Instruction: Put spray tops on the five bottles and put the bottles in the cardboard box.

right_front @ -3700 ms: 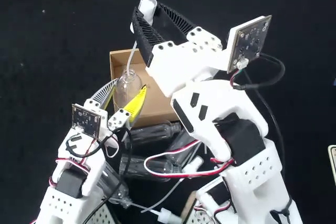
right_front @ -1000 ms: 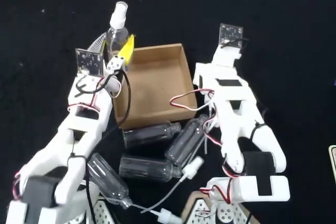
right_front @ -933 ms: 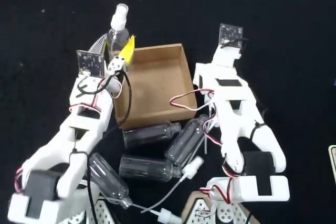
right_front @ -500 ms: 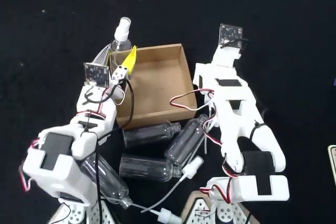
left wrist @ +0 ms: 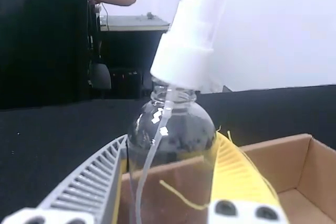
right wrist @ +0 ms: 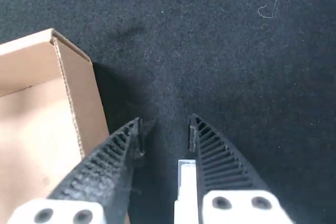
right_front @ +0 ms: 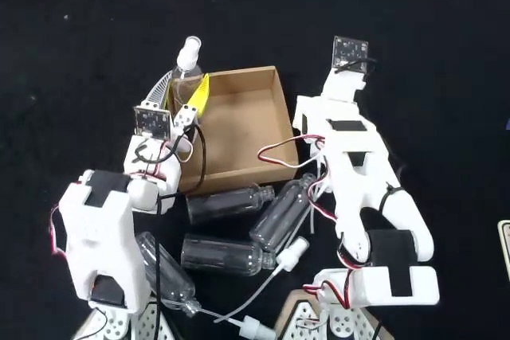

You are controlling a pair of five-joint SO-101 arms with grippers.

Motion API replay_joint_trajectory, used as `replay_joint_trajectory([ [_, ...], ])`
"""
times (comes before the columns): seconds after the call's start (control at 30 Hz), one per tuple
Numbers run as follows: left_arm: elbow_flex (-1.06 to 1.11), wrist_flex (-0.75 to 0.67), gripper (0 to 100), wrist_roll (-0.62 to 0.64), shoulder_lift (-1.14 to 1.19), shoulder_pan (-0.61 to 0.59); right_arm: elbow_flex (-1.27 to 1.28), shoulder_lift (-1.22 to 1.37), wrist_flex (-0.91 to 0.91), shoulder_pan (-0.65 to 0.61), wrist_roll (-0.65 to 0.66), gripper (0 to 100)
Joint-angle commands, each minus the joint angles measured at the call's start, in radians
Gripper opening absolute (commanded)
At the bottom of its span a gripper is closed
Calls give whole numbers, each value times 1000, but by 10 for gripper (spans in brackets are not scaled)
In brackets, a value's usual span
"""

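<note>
- Left hand is pinching a clear bottle by its body, grey finger on one side and yellow on the other, and holds it upright.
- On that bottle's neck sits a white spray top. It leans a little in my left wrist view, and its tube hangs down inside.
- I see the bottle at the far left corner of the cardboard box. Whether it is over the wall or just outside it, I can't tell.
- Over the last second the left arm has pulled back and folded up, bringing the bottle from beyond the corner in closer to the box.
- Right hand is spread with nothing between its fingers, low over the black desk just beside the box's right wall.
- A few seconds ago that arm was up over the box, holding the spray top above the bottle. Now it lies stretched out to the right of the box.
- Four open bottles lie clustered on the desk at the box's near side, with two loose spray tops close by. None of these have shifted.
</note>
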Motion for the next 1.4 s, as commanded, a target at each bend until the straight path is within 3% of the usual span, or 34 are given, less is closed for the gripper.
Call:
replay_joint_trajectory([
  [0.0,-47,-49,88,3,29,5,-71,-2,-26,18,-2,131],
  [0.7,-97,-46,88,8,37,15,-71,-5,-28,14,-8,131],
  [0.9,-96,-38,88,97,6,4,-71,-7,-28,14,-8,131],
  [1.17,-76,184,92,123,-106,1,-71,-5,-26,14,-8,131],
  [1.37,-73,206,286,130,-106,1,-70,-5,-26,14,-8,131],
])
